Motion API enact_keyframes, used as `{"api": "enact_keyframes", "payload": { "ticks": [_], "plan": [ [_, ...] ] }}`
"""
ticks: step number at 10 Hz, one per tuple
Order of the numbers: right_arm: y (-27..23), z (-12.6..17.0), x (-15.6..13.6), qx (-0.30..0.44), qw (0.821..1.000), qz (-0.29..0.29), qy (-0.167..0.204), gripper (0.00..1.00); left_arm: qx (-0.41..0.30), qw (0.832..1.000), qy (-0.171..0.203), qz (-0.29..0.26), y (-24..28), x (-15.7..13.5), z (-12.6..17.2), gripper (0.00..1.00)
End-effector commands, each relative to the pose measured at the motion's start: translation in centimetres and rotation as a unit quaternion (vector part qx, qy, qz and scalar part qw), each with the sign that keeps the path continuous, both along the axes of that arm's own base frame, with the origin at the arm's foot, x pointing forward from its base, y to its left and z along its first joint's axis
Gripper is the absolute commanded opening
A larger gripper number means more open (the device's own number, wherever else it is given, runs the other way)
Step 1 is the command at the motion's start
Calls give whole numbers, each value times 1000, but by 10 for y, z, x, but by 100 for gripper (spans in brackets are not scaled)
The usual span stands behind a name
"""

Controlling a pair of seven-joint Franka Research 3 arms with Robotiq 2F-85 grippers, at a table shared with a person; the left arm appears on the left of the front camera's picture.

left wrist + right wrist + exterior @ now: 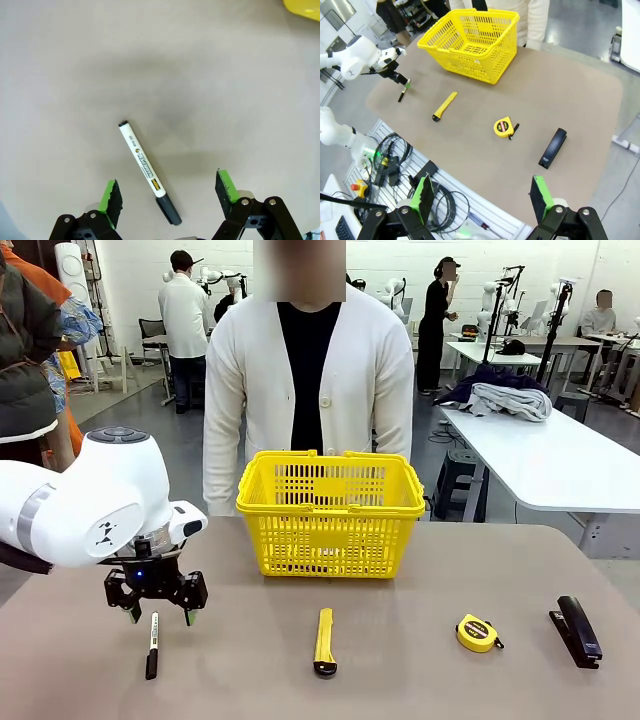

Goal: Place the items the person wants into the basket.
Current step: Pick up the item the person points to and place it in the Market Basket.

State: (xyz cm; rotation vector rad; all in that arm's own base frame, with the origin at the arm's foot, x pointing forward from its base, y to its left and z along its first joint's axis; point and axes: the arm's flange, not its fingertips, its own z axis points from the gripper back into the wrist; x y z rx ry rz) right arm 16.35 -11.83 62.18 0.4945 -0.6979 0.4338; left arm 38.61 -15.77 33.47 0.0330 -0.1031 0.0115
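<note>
Left wrist view looks straight down on the marker (142, 165), flat on the bare surface, white barrel running out ahead and dark cap end lined up between the green pads (111, 196). Left end effector (168, 189) is spread wide, nothing in it, not touching the marker. Front view puts this by the near edge toward the left corner, w/ the end effector hovering just over the marker. The basket (330, 540) sits mid-surface at the far edge, right in front of the person (310, 370). The utility knife (324, 640) lies untouched at the middle of the near edge; tape measure (477, 632) and stapler (577, 630) sit farther toward the right corner. Right end effector (482, 197) hangs high off the near edge, jaws open, empty, looks parked. My read: pre-grasp on the first item, none delivered yet as far as the lattice lets me see. Next calls for a straight drop, maybe a slight wrist roll since the barrel sits slanted across the jaw line. Then close on the barrel near its middle, lift clear, carry to the far edge, get over the basket rim, release. Thin round body, so a low, centred pinch matters or it'll roll out.
</note>
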Motion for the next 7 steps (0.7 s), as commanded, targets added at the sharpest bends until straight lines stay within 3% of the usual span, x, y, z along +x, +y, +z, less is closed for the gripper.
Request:
{"api": "enact_keyframes", "payload": {
  "ticks": [1, 7],
  "plan": [
    [1, -1, 1, 5, 1000, 11, -3, 100, 0, 999, -12, 33, 39, -62, -32, 97],
    [1, -1, 1, 5, 1000, 11, -3, 100, -47, 997, 33, 50, 56, -68, -38, 97]
  ]
}}
